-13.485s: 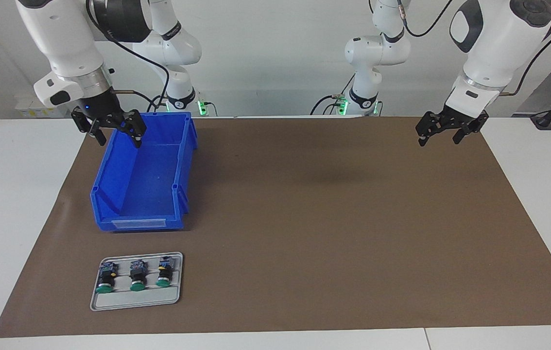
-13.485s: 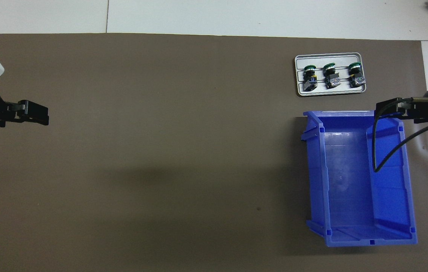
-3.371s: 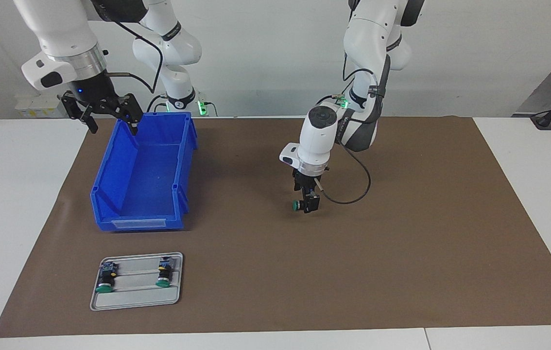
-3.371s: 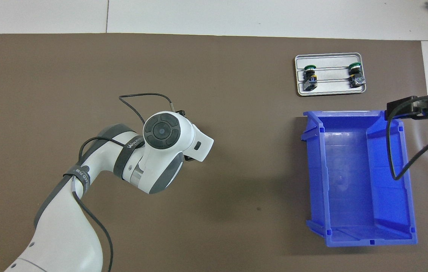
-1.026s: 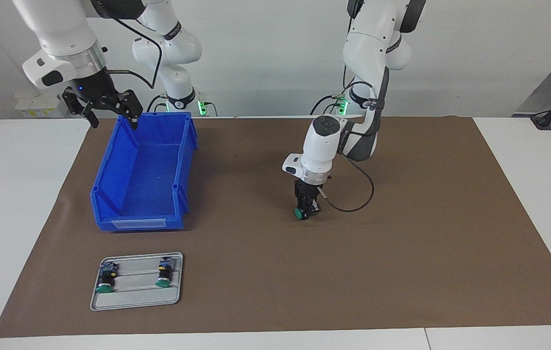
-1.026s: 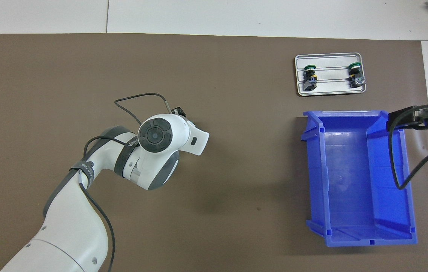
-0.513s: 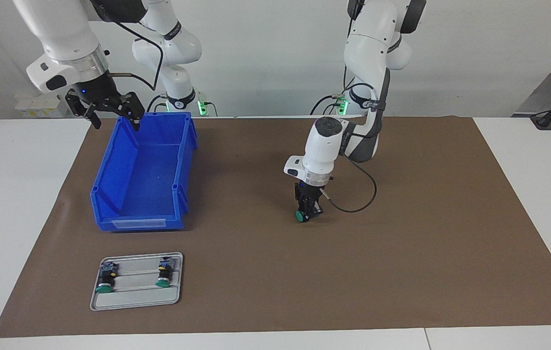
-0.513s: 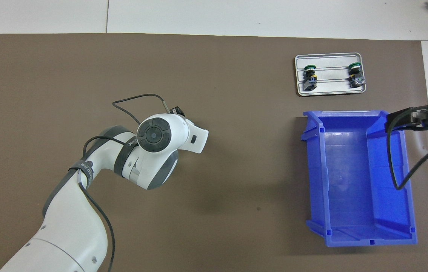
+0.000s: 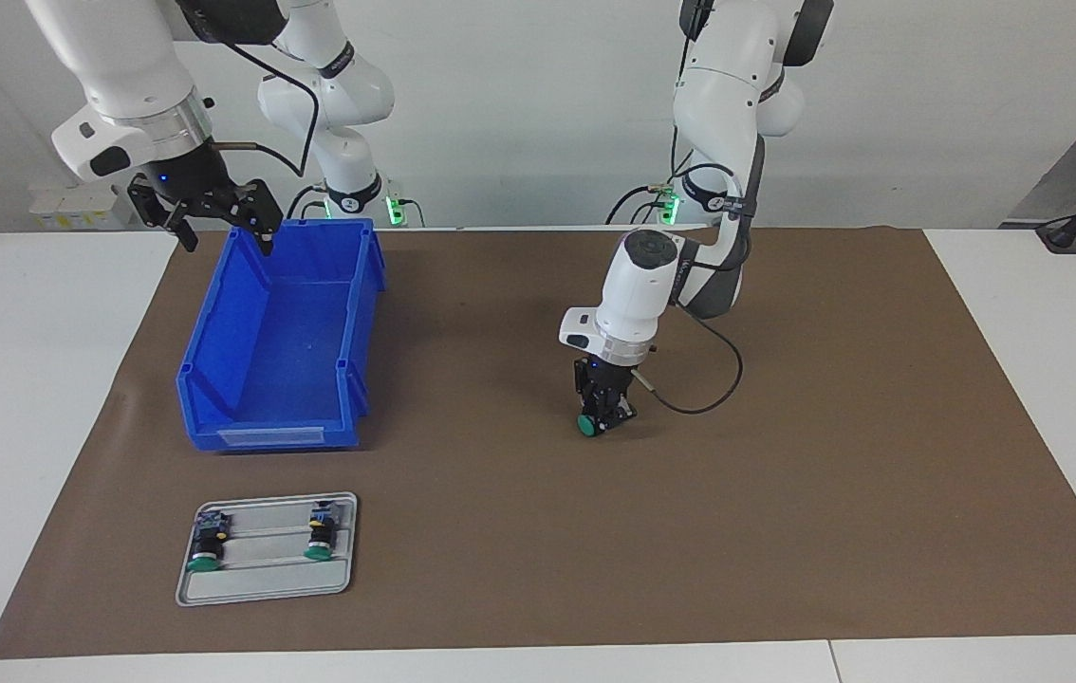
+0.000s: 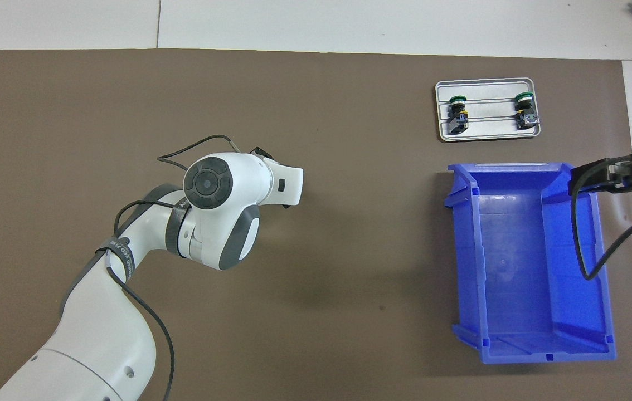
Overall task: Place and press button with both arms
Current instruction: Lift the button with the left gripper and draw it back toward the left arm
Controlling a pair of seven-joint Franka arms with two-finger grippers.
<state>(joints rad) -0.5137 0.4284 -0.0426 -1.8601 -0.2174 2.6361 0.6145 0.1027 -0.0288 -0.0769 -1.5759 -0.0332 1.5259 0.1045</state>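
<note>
One button (image 9: 587,424) sits pinched in the left gripper (image 9: 602,417), low over the middle of the brown mat (image 9: 785,493), green cap facing sideways. I'd set it flat on its base before letting go, so it can't roll. Right gripper (image 9: 215,228) waits spread over the blue bin (image 9: 215,398); two buttons (image 9: 204,562) lie in the tray (image 9: 263,593)

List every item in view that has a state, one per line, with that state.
Left gripper: shut on the button, low over the mat's middle.
Button: held, green cap sideways.
Right gripper: open, waiting over the bin's edge.
Bin: upright, empty.
Tray: two buttons, middle place empty.
</note>
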